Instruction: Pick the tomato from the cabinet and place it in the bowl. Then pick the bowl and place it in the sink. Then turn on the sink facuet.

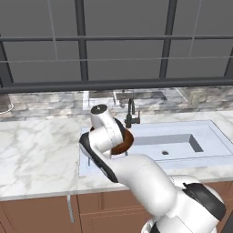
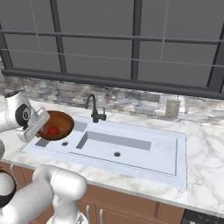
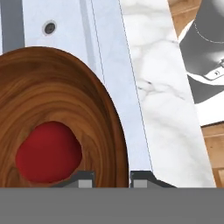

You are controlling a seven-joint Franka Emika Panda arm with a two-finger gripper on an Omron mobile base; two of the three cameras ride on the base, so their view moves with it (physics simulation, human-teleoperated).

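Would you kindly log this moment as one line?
gripper: shut on bowl rim | tomato: in bowl | bowl: over sink's small basin

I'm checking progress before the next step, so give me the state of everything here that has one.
Tomato: inside the bowl.
Bowl: gripped by its rim, held over the sink's small basin.
Claw: shut on the bowl's rim.
Sink: both basins dry.
Faucet: off, no water running.
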